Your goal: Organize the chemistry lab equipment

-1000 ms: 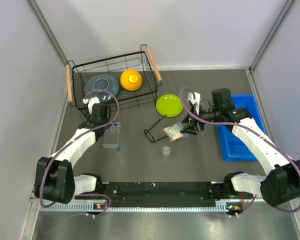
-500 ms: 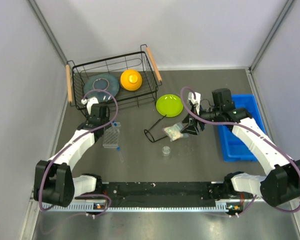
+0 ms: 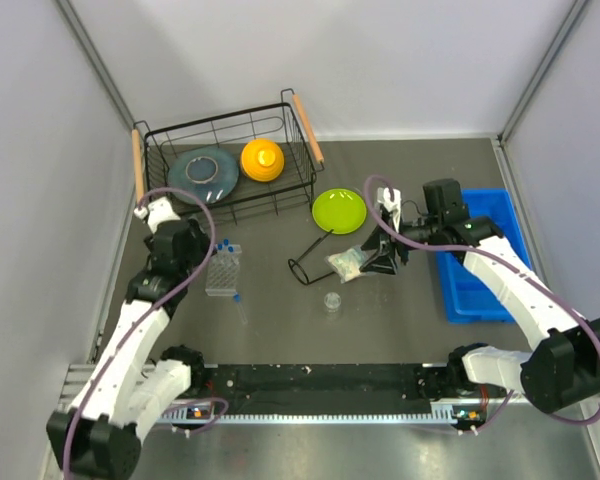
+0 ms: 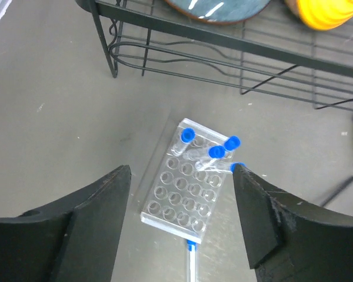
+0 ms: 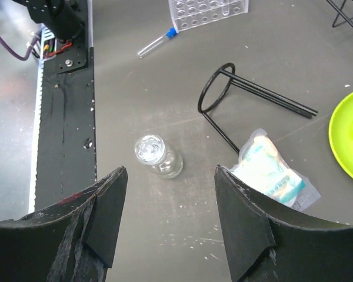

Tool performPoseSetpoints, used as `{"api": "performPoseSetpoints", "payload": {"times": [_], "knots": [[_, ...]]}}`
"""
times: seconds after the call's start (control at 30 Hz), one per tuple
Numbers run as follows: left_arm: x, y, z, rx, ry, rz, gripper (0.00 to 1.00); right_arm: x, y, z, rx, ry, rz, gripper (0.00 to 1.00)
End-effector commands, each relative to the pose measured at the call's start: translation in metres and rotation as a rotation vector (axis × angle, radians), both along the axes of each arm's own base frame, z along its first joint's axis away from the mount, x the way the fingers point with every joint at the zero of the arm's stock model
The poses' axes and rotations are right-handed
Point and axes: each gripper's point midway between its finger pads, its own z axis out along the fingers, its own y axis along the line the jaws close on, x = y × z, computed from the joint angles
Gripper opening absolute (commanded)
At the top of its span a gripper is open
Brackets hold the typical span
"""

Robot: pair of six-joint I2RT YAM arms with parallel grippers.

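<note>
My left tool (image 4: 181, 170) hangs wide and empty over the clear plastic tube rack (image 4: 179, 197). The job in hand looks to be the loose clear blue-capped test tube (image 4: 191, 259), which lies on the tabletop just on the near side of the rack, below my fingers. I should come down square across its length, pinch gently near the cap, then stand it in a bare well. I count four blue caps (image 4: 187, 135) at the rack's far end, one loose tube and one rack. My right tool (image 5: 170, 170) is also wide and empty, over one tiny round clear bottle (image 5: 157, 155). Beyond it lie one black wire ring frame (image 5: 223, 97) and one crinkly clear packet (image 5: 270, 176).
</note>
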Motion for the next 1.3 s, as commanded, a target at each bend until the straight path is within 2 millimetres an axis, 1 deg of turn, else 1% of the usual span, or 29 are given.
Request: {"api": "performPoseSetpoints", "payload": {"times": [0.0, 0.03, 0.07, 0.1, 0.13, 0.2, 0.23, 0.27, 0.3, 0.33, 0.37, 0.4, 0.43, 0.47, 0.5, 0.53, 0.57, 0.6, 0.63, 0.7, 0.73, 0.9, 0.97, 1.03, 1.07, 1.13, 1.17, 1.23, 1.27], "knots": [[-0.028, -0.005, 0.008, -0.050, -0.035, -0.039, 0.80, -0.022, 0.026, 0.013, 0.047, -0.018, 0.137, 0.62], [-0.034, -0.010, 0.017, -0.082, -0.074, -0.066, 0.82, -0.027, 0.033, 0.008, 0.019, -0.007, 0.158, 0.62], [-0.039, -0.012, 0.018, -0.095, -0.085, -0.076, 0.86, -0.025, 0.038, 0.004, -0.033, -0.035, 0.147, 0.62], [-0.047, -0.013, 0.013, -0.106, -0.070, -0.082, 0.89, -0.032, 0.048, 0.002, -0.059, -0.043, 0.171, 0.62], [-0.053, -0.014, 0.022, -0.135, -0.111, -0.080, 0.90, -0.050, 0.065, -0.007, -0.097, -0.024, 0.236, 0.62], [-0.064, -0.014, 0.025, -0.162, -0.125, -0.072, 0.95, -0.054, 0.084, -0.013, -0.175, -0.030, 0.225, 0.62], [-0.070, -0.013, 0.035, -0.187, -0.170, -0.065, 0.96, -0.075, 0.101, -0.017, -0.200, -0.026, 0.284, 0.62], [-0.074, -0.013, 0.040, -0.201, -0.188, -0.060, 0.97, -0.069, 0.116, -0.027, -0.254, -0.035, 0.255, 0.62], [-0.078, -0.012, 0.050, -0.213, -0.216, -0.053, 0.98, -0.073, 0.127, -0.030, -0.280, 0.005, 0.220, 0.62], [-0.087, -0.010, 0.054, -0.229, -0.234, -0.039, 0.99, -0.085, 0.142, -0.036, -0.323, -0.014, 0.221, 0.62], [-0.091, -0.006, 0.065, -0.230, -0.263, -0.024, 0.99, -0.081, 0.162, -0.043, -0.343, -0.012, 0.197, 0.63], [-0.096, -0.003, 0.069, -0.233, -0.274, -0.009, 0.99, -0.085, 0.174, -0.045, -0.360, 0.040, 0.134, 0.63], [-0.104, 0.001, 0.070, -0.229, -0.274, 0.005, 0.99, -0.084, 0.190, -0.042, -0.365, 0.028, 0.102, 0.63], [-0.110, 0.007, 0.078, -0.223, -0.294, 0.028, 0.99, -0.084, 0.202, -0.059, -0.399, 0.056, 0.077, 0.63], [-0.114, 0.010, 0.082, -0.218, -0.302, 0.042, 0.99, -0.082, 0.210, -0.066, -0.415, 0.116, 0.002, 0.63], [-0.122, 0.013, 0.082, -0.213, -0.301, 0.052, 0.99, -0.071, 0.221, -0.061, -0.407, 0.103, -0.068, 0.64], [-0.126, 0.017, 0.091, -0.212, -0.327, 0.065, 0.99, -0.070, 0.228, -0.066, -0.415, 0.123, -0.095, 0.64], [-0.131, 0.019, 0.096, -0.206, -0.347, 0.064, 0.99, -0.069, 0.235, -0.085, -0.448, 0.185, -0.148, 0.64], [-0.134, 0.021, 0.099, -0.202, -0.358, 0.071, 0.99, -0.063, 0.244, -0.081, -0.431, 0.202, -0.180, 0.64], [-0.144, 0.029, 0.110, -0.190, -0.401, 0.092, 0.99, -0.065, 0.253, -0.099, -0.456, 0.261, -0.214, 0.64], [-0.147, 0.031, 0.113, -0.188, -0.416, 0.103, 0.99, -0.059, 0.259, -0.098, -0.449, 0.251, -0.249, 0.64], [-0.165, 0.048, 0.130, -0.177, -0.503, 0.170, 0.99, -0.057, 0.270, -0.120, -0.495, 0.241, -0.315, 0.64], [-0.169, 0.051, 0.131, -0.177, -0.520, 0.186, 0.99, -0.055, 0.274, -0.127, -0.510, 0.245, -0.325, 0.64], [-0.172, 0.052, 0.132, -0.185, -0.537, 0.185, 0.99, -0.053, 0.279, -0.126, -0.503, 0.248, -0.328, 0.62], [-0.172, 0.051, 0.131, -0.189, -0.538, 0.183, 0.98, -0.053, 0.278, -0.135, -0.532, 0.252, -0.328, 0.61], [-0.174, 0.051, 0.131, -0.194, -0.546, 0.180, 0.98, -0.051, 0.284, -0.137, -0.543, 0.241, -0.330, 0.58], [-0.175, 0.051, 0.131, -0.196, -0.548, 0.179, 0.98, -0.053, 0.283, -0.146, -0.574, 0.243, -0.330, 0.58], [-0.176, 0.050, 0.131, -0.196, -0.553, 0.172, 0.98, -0.053, 0.288, -0.146, -0.579, 0.237, -0.322, 0.56], [-0.176, 0.048, 0.131, -0.198, -0.551, 0.163, 0.98, -0.054, 0.288, -0.153, -0.595, 0.236, -0.320, 0.56]]}}
